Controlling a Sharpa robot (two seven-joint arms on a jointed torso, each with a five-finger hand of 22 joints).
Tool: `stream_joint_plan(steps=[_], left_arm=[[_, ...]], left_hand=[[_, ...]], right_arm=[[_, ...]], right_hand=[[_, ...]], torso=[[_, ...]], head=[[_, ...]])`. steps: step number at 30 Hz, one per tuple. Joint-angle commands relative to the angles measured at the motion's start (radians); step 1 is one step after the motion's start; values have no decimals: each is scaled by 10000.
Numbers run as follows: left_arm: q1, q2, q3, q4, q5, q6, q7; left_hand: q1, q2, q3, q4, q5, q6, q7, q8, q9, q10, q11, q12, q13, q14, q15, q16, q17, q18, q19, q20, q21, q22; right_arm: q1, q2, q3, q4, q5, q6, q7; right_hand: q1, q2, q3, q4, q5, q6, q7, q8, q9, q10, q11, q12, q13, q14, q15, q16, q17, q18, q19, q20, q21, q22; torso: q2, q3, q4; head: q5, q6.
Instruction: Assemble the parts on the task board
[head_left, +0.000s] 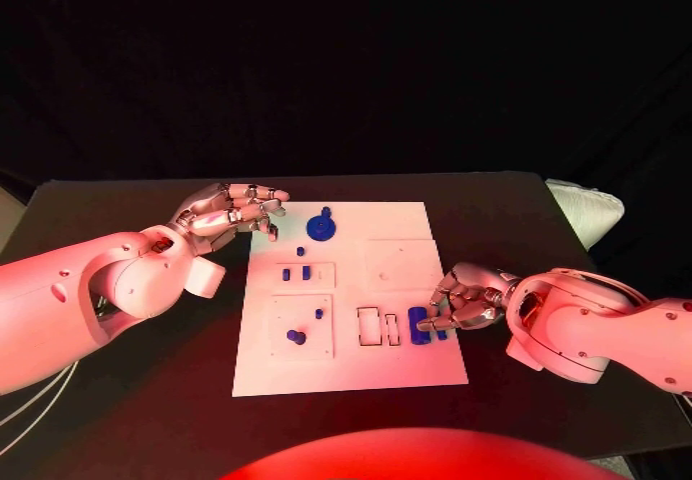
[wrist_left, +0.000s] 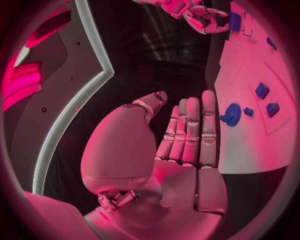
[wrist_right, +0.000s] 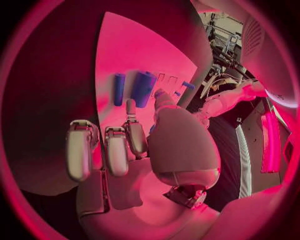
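The white task board (head_left: 346, 365) lies in the middle of the black table. A round blue part (head_left: 323, 227) (wrist_left: 230, 115) sits near the board's far edge, with my left hand (head_left: 231, 212) (wrist_left: 187, 135) just to its left, fingers partly curled and holding nothing. Two blue cylinders, a thick one (head_left: 417, 325) (wrist_right: 142, 89) and a thin one (head_left: 440, 327) (wrist_right: 119, 89), lie on the board's right side. My right hand (head_left: 464, 298) (wrist_right: 134, 140) hovers at them with fingers partly curled, and nothing is in its grasp. Small blue pegs (head_left: 296, 272) stand in a square recess.
More small blue parts (head_left: 296, 337) sit in the near-left recess, and empty rectangular slots (head_left: 378, 326) lie beside the thick cylinder. A pale object (head_left: 588, 210) rests off the table's far right corner. Black table (head_left: 144, 400) surrounds the board.
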Motion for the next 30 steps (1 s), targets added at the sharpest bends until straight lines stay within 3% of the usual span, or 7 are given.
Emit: stream_joint_plan(steps=[1, 8, 16, 25, 27, 30], left_arm=[[0, 4, 7, 36, 39, 78, 98], [0, -16, 7, 34, 39, 99, 80], [1, -36, 7, 53, 39, 147, 44], [1, -81, 7, 84, 39, 205, -6], [1, -84, 7, 86, 39, 212, -12], [1, -83, 7, 88, 39, 228, -27]], left_hand=[[50, 44, -44, 9, -39, 5, -48, 38, -17, -8, -5, 42, 11, -6, -36, 15, 12, 143, 70, -32, -56, -16], [50, 44, -44, 9, -39, 5, -48, 38, -17, -8, -5, 42, 11, -6, -36, 15, 12, 143, 70, -32, -56, -16], [44, 50, -49, 21, -37, 8, -48, 43, -18, -40, -2, 59, 20, -10, -35, 11, 13, 141, 70, -34, -62, -19], [44, 50, -49, 21, -37, 8, -48, 43, -18, -40, -2, 59, 20, -10, -35, 11, 13, 141, 70, -34, -62, -19], [44, 50, -49, 21, -37, 8, -48, 43, -18, -40, -2, 59, 20, -10, -35, 11, 13, 141, 70, -34, -62, -19], [44, 50, -49, 21, -37, 8, -48, 43, -18, -40, -2, 59, 20, -10, -35, 11, 13, 141, 70, -34, -62, -19]], right_arm=[[-69, 125, -11, 27, -561, -39, -271], [-154, 376, -30, -91, -806, 28, -347], [-332, 813, -65, -303, -1377, 464, -763], [-604, 1343, -82, -480, -1714, 307, -1017], [-634, 1398, -82, -490, -1675, 226, -1013], [-661, 1442, -83, -495, -1581, 80, -1012]], right_hand=[[-12, 125, -82, 1, -55, 28, -23, 65, 14, 65, -6, 40, 160, 705, -45, 41, 1047, -161, 536, -70, 51, 1718], [22, 198, -205, 1, -48, 49, -31, 86, 20, 142, -12, 158, 305, 737, -47, 103, 1198, -183, 567, -71, 152, 1779], [-74, 256, -491, 15, -174, 38, -27, 102, 21, 133, -6, 133, 336, 744, -43, 122, 1246, -190, 576, -69, 187, 1810], [-159, 307, -622, 17, -217, 29, -23, 109, 22, 129, -2, 121, 355, 753, -38, 140, 1297, -189, 572, -64, 183, 1815], [-133, 407, -651, 10, -104, 20, -22, 115, 22, 130, -1, 117, 377, 755, -36, 147, 1317, -191, 573, -61, 191, 1825], [158, 578, -651, -9, 555, -4, -21, 118, 10, 146, -1, 120, 455, 763, -34, 163, 1369, -197, 581, -58, 223, 1858]], torso=[[3, 7, 0], [2, 0, 12], [-7, -7, 6], [-1, -5, 8], [0, -6, 2], [-5, -5, 6]], head=[[-6, -21], [38, -43], [54, -84], [59, -137], [56, -146], [55, -144]])
